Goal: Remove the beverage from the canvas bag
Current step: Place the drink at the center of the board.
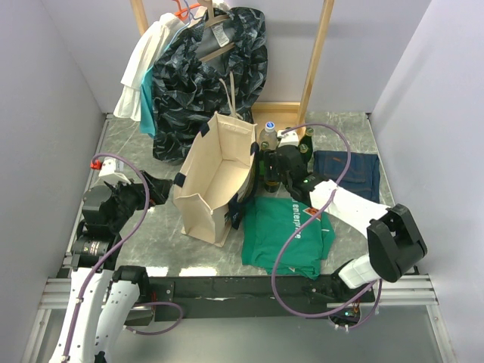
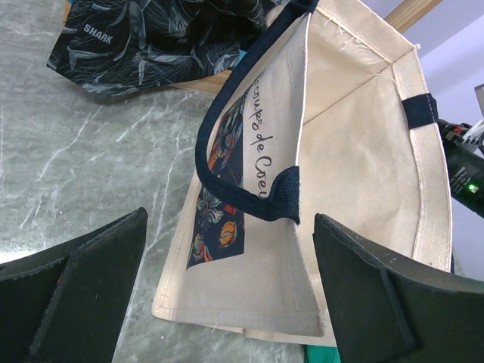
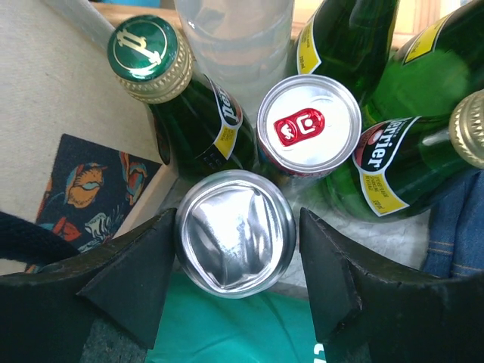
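The cream canvas bag (image 1: 215, 174) with navy trim stands open at the table's middle, and I see nothing inside it. It fills the left wrist view (image 2: 355, 151) and its side shows in the right wrist view (image 3: 68, 91). My left gripper (image 1: 155, 189) is open and empty, its jaws (image 2: 231, 219) apart facing the bag's near corner. My right gripper (image 1: 283, 162) is just right of the bag, over a cluster of drinks. Its jaws (image 3: 238, 219) straddle a silver can (image 3: 234, 234) standing on the table. The left finger touches the can; the right finger stands slightly off it.
Green Perrier bottles (image 3: 189, 113), a can with a red tab (image 3: 308, 125) and a clear bottle (image 3: 234, 38) crowd behind the silver can. A green T-shirt (image 1: 287, 231) lies in front, folded jeans (image 1: 346, 172) to the right. A dark patterned garment (image 1: 212, 68) hangs on a wooden rack (image 1: 318, 53).
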`<state>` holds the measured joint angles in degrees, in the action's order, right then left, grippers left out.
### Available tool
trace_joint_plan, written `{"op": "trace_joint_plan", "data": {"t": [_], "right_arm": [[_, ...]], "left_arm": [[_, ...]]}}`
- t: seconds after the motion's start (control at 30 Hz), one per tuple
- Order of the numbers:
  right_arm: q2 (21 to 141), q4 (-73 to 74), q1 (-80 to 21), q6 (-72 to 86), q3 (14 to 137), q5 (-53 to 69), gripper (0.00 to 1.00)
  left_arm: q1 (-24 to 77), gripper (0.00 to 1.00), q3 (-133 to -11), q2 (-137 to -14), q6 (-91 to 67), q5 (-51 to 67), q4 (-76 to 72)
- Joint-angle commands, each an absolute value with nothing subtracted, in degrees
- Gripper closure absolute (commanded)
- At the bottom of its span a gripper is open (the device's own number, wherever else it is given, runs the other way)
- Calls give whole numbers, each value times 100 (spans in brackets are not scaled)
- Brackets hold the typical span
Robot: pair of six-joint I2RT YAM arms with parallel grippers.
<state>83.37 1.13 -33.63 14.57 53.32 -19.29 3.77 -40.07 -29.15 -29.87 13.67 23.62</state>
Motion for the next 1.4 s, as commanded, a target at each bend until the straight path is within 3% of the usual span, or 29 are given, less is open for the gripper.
{"op": "trace_joint_plan", "data": {"t": [0.0, 1.1, 1.37], "right_arm": [[7998, -44, -3419, 1503, 5599, -2127, 28], [7173, 229, -3419, 1512, 5511, -2408, 27], [6575, 360, -3428, 1512, 5283, -2996, 15]], "left_arm": [[352, 4, -3982, -2900, -3067, 1424, 2224], [352, 4, -3990, -2971, -3085, 1424, 2224], [352, 4, -3990, -2936, -3138, 1389, 2241]]}}
